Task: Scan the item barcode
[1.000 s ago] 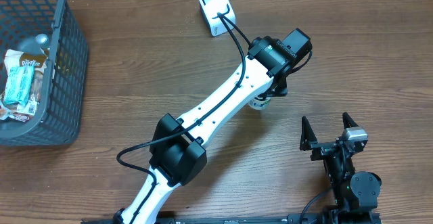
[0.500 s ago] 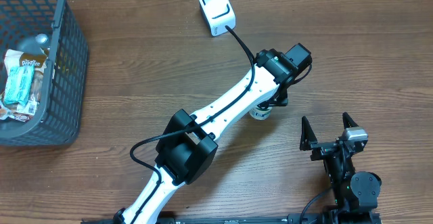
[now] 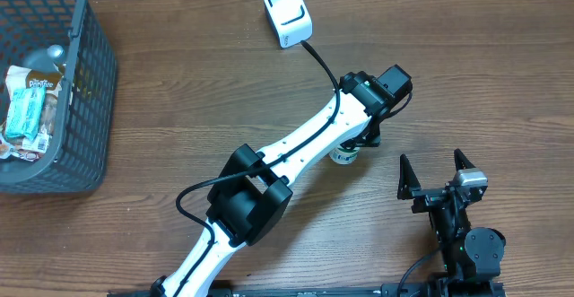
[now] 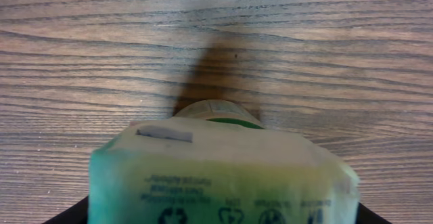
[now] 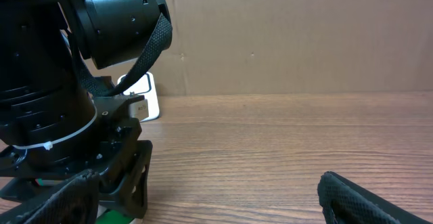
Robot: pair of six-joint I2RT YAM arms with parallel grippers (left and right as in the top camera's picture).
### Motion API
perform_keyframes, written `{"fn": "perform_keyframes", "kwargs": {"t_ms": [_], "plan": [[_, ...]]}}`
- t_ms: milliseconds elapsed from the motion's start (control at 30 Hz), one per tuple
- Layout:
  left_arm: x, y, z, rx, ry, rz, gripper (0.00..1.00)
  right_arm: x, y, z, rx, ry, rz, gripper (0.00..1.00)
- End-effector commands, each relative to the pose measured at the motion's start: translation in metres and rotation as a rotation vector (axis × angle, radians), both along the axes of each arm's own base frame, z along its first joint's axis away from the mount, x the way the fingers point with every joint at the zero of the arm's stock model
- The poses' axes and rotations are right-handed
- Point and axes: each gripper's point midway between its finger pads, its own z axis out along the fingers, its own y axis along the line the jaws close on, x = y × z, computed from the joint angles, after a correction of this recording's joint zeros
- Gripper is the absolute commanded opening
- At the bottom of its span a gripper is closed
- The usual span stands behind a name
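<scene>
- The left gripper [image 3: 361, 140] is clamping the pouch [image 4: 223, 176], its jaws partly closed on the sides; only dark finger edges are showing at the bottom corners of the wrist view.
- The pouch is sitting right of the table's [image 3: 179, 109] middle, under the left wrist, with a white and green end peeking out in the overhead view.
- In the left wrist view the pouch is filling the lower frame, pale green, with a rounded cap at its far end and small printed symbols along the near edge; no barcode is readable there.
- The pouch is casting a dark shadow on the wood ahead of it; whether it is touching the table I cannot tell.
- The scanner [image 3: 288, 14] is lying at the far edge, white, well apart from the pouch, the cable near it belonging to the left arm.
- The right gripper [image 3: 431, 164] is resting near the front right, jaws spread wide and holding nothing.
- The basket [image 3: 90, 82] is standing at the far left, containing packets [image 3: 25, 109].
</scene>
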Motion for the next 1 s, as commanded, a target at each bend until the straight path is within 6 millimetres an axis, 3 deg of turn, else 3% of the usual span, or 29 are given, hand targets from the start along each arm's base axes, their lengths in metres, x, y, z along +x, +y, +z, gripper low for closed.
{"fn": "perform_keyframes", "kwargs": {"t_ms": [0, 300, 400, 533, 667, 733, 800, 833, 967], "plan": [[-0.002, -0.003, 0.003, -0.007, -0.005, -0.010, 0.71, 0.000, -0.001, -0.003, -0.005, -0.001, -0.006, 1.00], [-0.003, -0.003, 0.003, -0.001, -0.001, -0.040, 0.88, 0.000, -0.001, -0.003, -0.005, -0.001, -0.006, 1.00], [-0.003, -0.007, 0.009, -0.023, 0.003, -0.091, 0.88, 0.000, -0.001, -0.003, -0.005, -0.001, -0.006, 1.00], [0.015, -0.009, 0.042, -0.062, -0.067, -0.196, 0.92, 0.000, -0.001, -0.003, -0.005, -0.001, -0.006, 1.00], [0.029, 0.005, 0.084, -0.095, -0.102, -0.203, 0.96, 0.000, -0.001, -0.003, -0.005, -0.001, -0.006, 1.00], [0.028, 0.007, 0.096, -0.126, -0.082, -0.234, 0.94, 0.000, -0.001, -0.003, -0.005, -0.001, -0.006, 1.00], [0.022, 0.008, 0.100, -0.174, -0.032, -0.286, 0.85, 0.000, -0.001, -0.003, -0.005, -0.001, -0.006, 1.00], [0.017, 0.007, 0.100, -0.202, 0.002, -0.322, 0.79, 0.000, -0.001, -0.003, -0.005, -0.001, -0.006, 1.00], [0.005, 0.008, 0.089, -0.243, 0.090, -0.383, 0.75, 0.000, -0.001, -0.003, -0.005, -0.001, -0.006, 1.00]]}}
